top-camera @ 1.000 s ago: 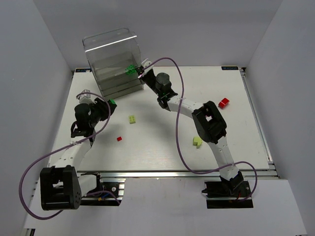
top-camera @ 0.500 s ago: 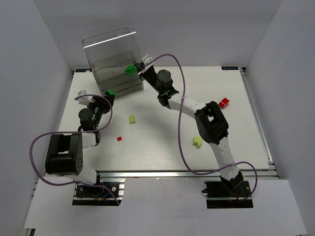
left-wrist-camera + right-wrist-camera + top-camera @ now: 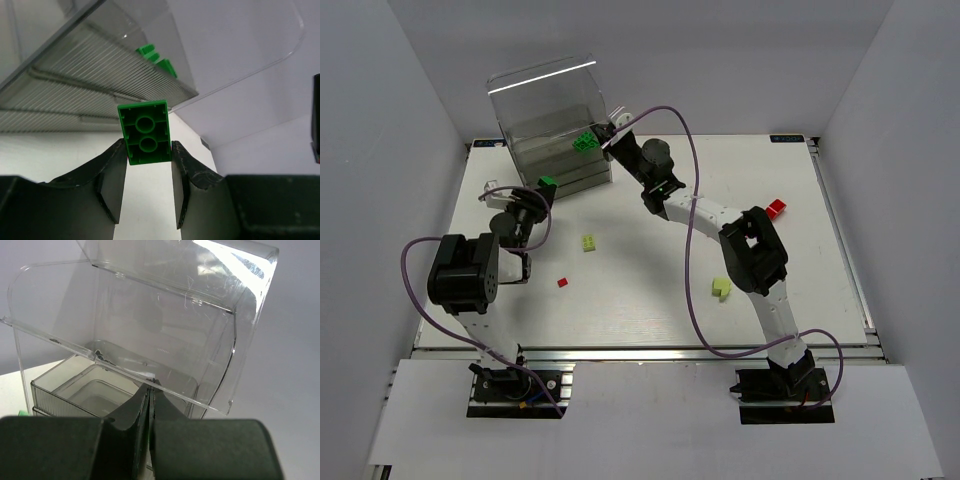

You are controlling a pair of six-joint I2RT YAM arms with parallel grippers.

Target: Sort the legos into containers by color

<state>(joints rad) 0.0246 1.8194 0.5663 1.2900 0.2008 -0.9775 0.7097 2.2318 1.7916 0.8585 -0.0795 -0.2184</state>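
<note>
The left gripper (image 3: 147, 152) is clamped on a green brick (image 3: 145, 132). Its jaws stand about half apart, with one finger pressed against each long side. The brick stands upright, its hollow underside facing the wrist camera, and is held in the air just in front of the lower drawers of the clear cabinet (image 3: 548, 108).

The right gripper (image 3: 150, 390) is closed tight, its tips against the front edge of the cabinet's raised clear flap. Whether they pinch that edge I cannot tell.

A few green bricks (image 3: 585, 141) lie inside the cabinet on an upper level, just beside those tips.

On the table (image 3: 650, 310), a yellow-green brick (image 3: 589, 242) lies near the cabinet's front and a small red brick (image 3: 562, 282) lies farther out. A second yellow-green brick (image 3: 721, 289) and a larger red brick (image 3: 776, 209) lie well apart from the cabinet, to its right.
</note>
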